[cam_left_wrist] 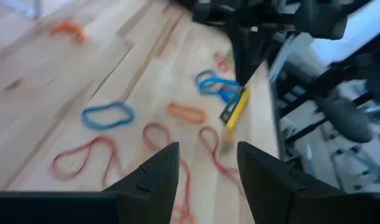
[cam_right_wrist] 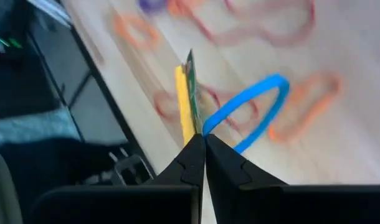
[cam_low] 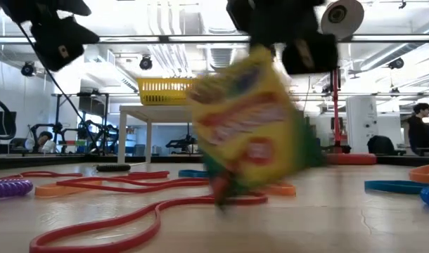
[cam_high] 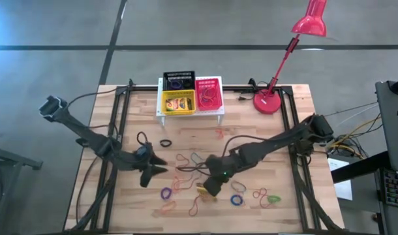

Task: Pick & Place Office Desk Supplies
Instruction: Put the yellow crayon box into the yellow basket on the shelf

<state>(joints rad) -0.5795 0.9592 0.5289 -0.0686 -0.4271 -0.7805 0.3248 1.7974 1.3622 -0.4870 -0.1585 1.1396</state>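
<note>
A yellow-and-green crayon box point(cam_low: 246, 123) hangs tilted just above the worktop point(cam_high: 251, 147), near its front edge. The right gripper point(cam_right_wrist: 204, 142) has its fingers pressed together on the box's thin upper edge, and a blue rubber-band loop point(cam_right_wrist: 249, 112) is caught at the fingertips beside it. In the high view the right gripper point(cam_high: 209, 187) sits low over the front middle of the worktop, among scattered loops of orange, purple, blue and green. The left gripper point(cam_high: 154, 168) hovers just left of it, fingers point(cam_left_wrist: 156, 174) apart and holding nothing, above red and orange loops. At the back of the worktop a white stand point(cam_high: 161, 111) carries a black basket point(cam_high: 178, 80), a red basket point(cam_high: 208, 94) and a yellow basket point(cam_high: 178, 102), the yellow one holding another crayon box. A red desk lamp point(cam_high: 271, 101) stands to the right of them.
</note>
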